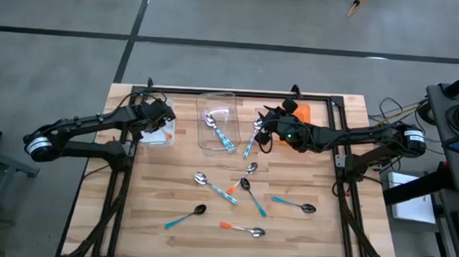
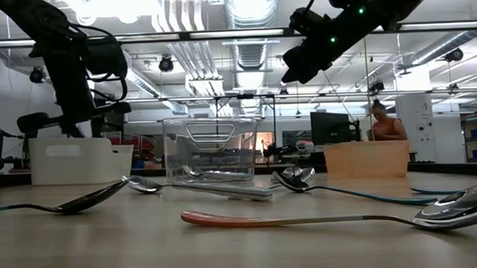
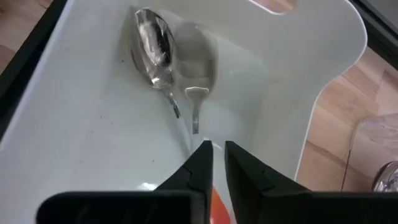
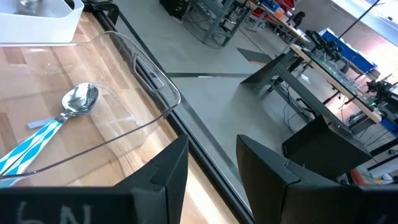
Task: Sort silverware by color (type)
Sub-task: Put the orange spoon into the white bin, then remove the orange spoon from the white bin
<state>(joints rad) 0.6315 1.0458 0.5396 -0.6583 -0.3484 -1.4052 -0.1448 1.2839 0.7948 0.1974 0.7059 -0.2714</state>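
Two arms up at the far end of the table right now. Left gripper is hanging over the white bin, fingers only a sliver apart, and right below the tips is an orange-handled spoon lying in the bin, its shiny bowl pointing away from the gripper. The orange handle shows just under the fingertips, but whether they touch it I can't tell.

Right gripper is hovering between the clear bin and the orange bin, fingers apart with nothing between them. A blue-striped spoon sits inside the clear bin just ahead of it.

Rest of the silverware is scattered on the wooden table nearer the front, mostly well away from both grippers: several blue-handled ones, plus one orange-handled spoon at the front.
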